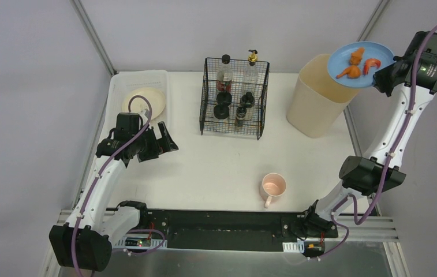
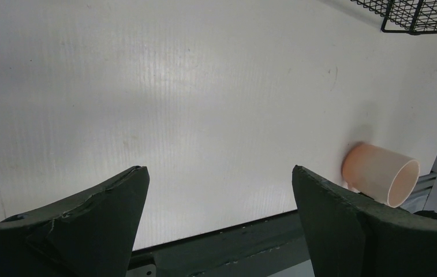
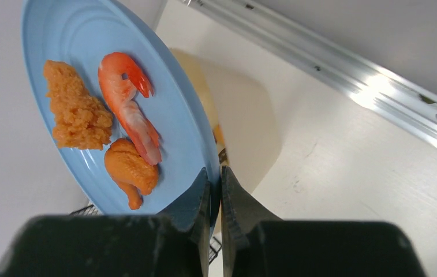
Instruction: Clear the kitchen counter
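Observation:
My right gripper (image 1: 384,74) (image 3: 215,183) is shut on the rim of a blue plate (image 1: 360,62) (image 3: 112,34), held tilted over the beige bin (image 1: 318,98). On the plate lie a shrimp (image 3: 132,109), a fried chunk (image 3: 77,109) and a small drumstick (image 3: 130,171). A pink mug (image 1: 273,187) (image 2: 380,173) stands on the white kitchen counter (image 1: 204,167) near the front edge. My left gripper (image 1: 167,140) (image 2: 219,179) hovers open over the left of the counter, nothing between its fingers.
A black wire basket (image 1: 234,98) with bottles and jars stands at the back middle. A translucent white tray (image 1: 141,81) at the back left holds a cream plate (image 1: 152,98). The counter's front edge meets a dark rail (image 2: 221,248).

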